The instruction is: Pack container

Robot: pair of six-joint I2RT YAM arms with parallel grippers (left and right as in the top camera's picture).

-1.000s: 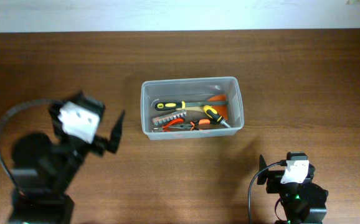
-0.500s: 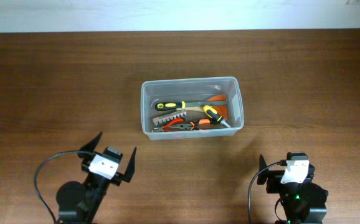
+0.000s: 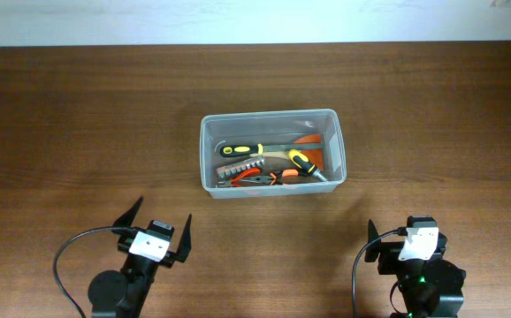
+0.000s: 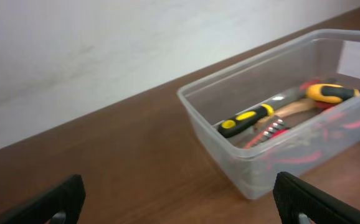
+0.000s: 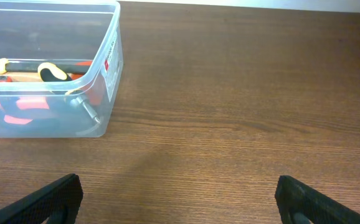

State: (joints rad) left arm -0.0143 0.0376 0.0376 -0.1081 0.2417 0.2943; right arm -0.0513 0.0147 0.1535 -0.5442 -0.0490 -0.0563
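Left arm has pulled back and down since one second ago. It was raised and turned off to the left side then. Its left gripper (image 3: 162, 215) now sits low at the near edge, fingers spread wide with nothing between them. Right gripper (image 5: 177, 193) unchanged; fingers likewise spread, holding nothing.

Container (image 3: 269, 114): clear, translucent plastic tub, rectangular, rounded corners, thin rim, open top facing up. It stands on the surface (image 3: 432, 115), dark brown wood with visible grain. It is ahead of both grippers and well apart from each: forward and right of the left gripper, forward and left of the right gripper. Its long axis runs crosswise to both grippers, side to side. Position matches the earlier frames.

Contents, all lying flat on the tub floor:
- screwdriver (image 3: 245, 148), yellow-and-black handle, lying roughly along the long axis
- second screwdriver (image 3: 302, 162), same colours, angled, metal shaft towards the near wall on the right gripper's side
- pliers (image 3: 254, 179), red-orange grips, against the near wall
- row of bits (image 3: 240, 167), just behind the pliers
- orange item (image 3: 308, 140) near the far wall; type unclear
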